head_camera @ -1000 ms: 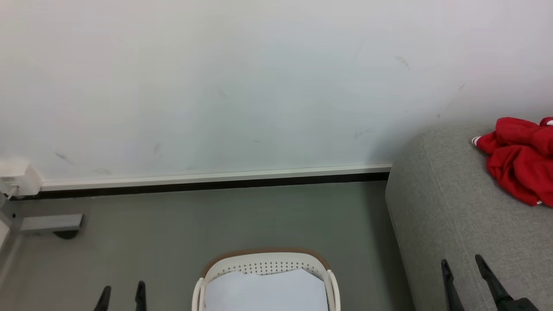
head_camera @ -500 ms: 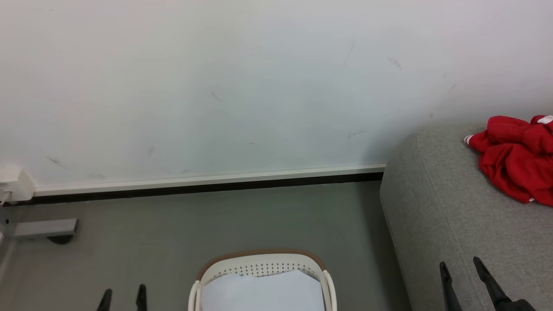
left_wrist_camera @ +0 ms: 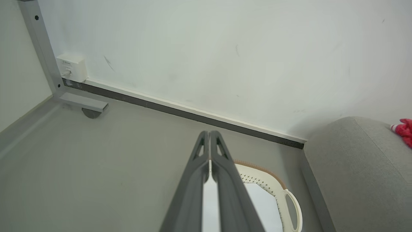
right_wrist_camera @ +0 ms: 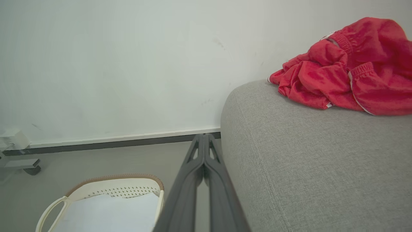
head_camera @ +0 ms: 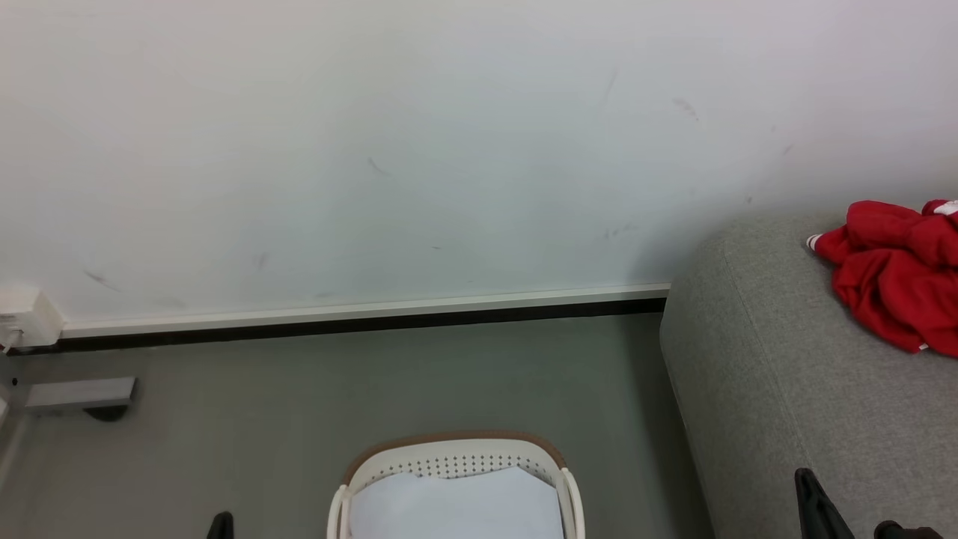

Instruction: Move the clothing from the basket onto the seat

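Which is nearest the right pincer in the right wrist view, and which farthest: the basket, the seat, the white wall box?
1. The seat, right beside the right pincer, on its right.
2. The basket, lower left, on the floor.
3. The white wall box, far left, at the foot of the wall.

A: What does your robot look like?
B: You see its left gripper [left_wrist_camera: 209, 132] and right gripper [right_wrist_camera: 203, 135] alike: two long, dark grey fingers [left_wrist_camera: 190, 199] each, tapering to thin tips, a slim triangular cut-out near each tip.
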